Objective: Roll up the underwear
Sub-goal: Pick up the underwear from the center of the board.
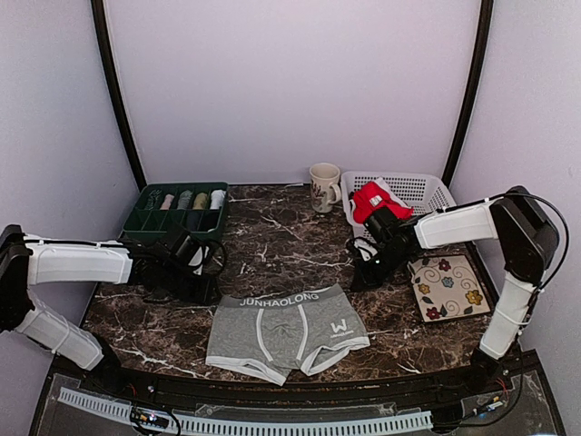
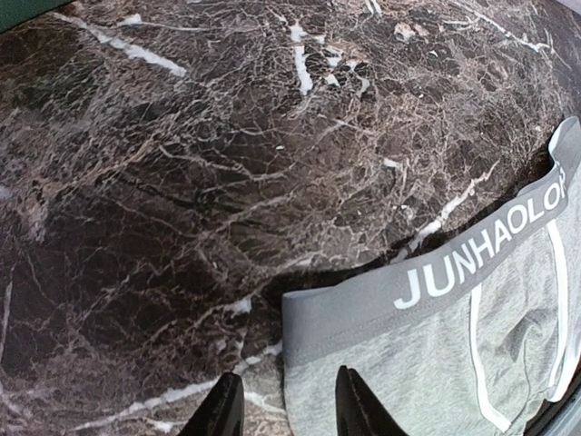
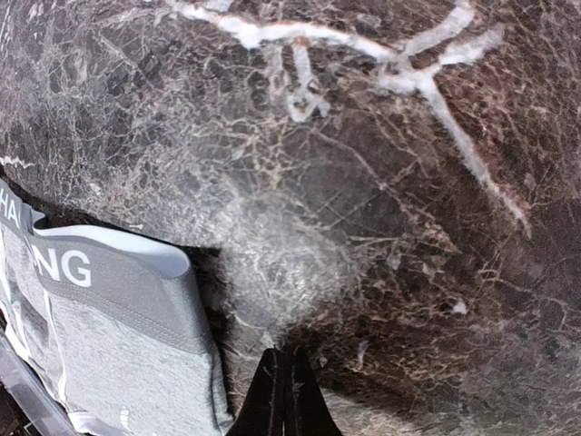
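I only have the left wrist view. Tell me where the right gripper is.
Observer: The right gripper is shut and holds no cloth. It is over the bare marble tabletop, just beside the far end of the grey underwear's waistband.
Operator: Report how the whole garment lies.
Observer: Flat and unrolled, with the waistband toward the far side and the legs toward the arm bases.
Operator: Say what else there is to roll.
Observer: A red pair lies in the white basket at the back right.
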